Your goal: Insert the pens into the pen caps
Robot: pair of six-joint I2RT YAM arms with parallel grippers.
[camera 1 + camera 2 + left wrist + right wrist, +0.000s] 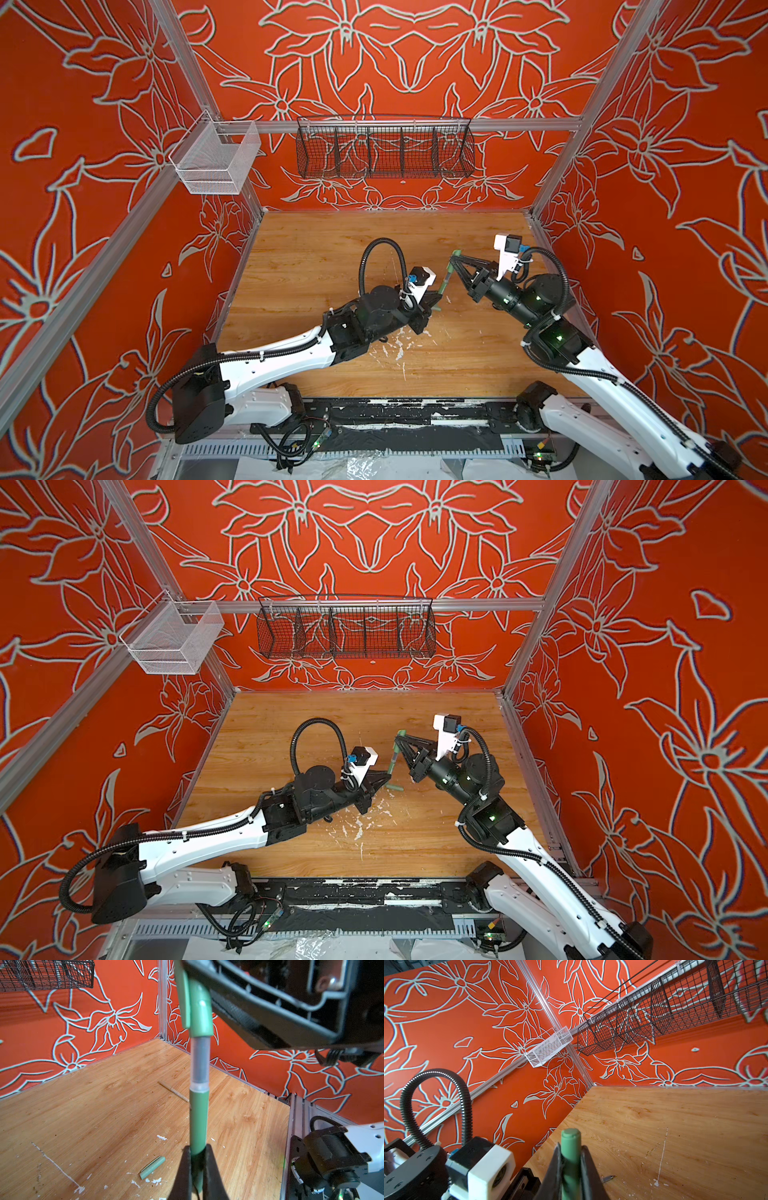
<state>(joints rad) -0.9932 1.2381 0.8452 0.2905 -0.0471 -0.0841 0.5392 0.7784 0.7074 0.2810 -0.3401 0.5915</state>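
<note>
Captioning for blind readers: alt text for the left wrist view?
The left gripper clamps a green pen in its jaws, its clear front end at the mouth of a green cap held by the right gripper. On the wooden table lie a tan pen and a loose pale green cap.

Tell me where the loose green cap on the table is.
The loose green cap lies flat on the wooden table, mid-table in both top views, close by the left gripper and near the white paint flecks.
</note>
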